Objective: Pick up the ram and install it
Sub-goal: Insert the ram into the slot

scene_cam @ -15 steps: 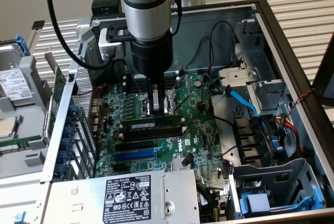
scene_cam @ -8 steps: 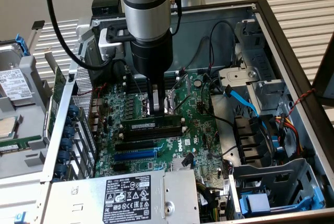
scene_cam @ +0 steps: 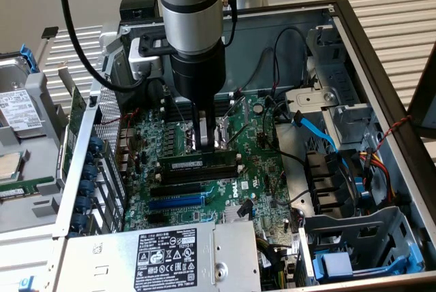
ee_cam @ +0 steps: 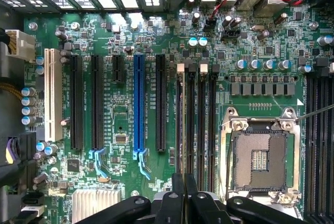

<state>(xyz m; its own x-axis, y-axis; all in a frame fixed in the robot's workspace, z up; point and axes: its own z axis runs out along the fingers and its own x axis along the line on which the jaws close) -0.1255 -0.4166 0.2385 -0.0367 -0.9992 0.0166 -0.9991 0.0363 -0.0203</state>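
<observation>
Pinching the ram (scene_cam: 197,163) by its top edge, gripper (scene_cam: 204,148) fingers (ee_cam: 176,203) pressed almost together on the thin board. Sitting directly under the fingertips, at the black memory slots (ee_cam: 202,130), between the CPU socket (ee_cam: 259,160) and the blue slot (scene_cam: 176,203). Long axis running the exterior view's left to right, parallel to the slots. Looks lined up with a slot. Cannot tell if seated or latched.
</observation>
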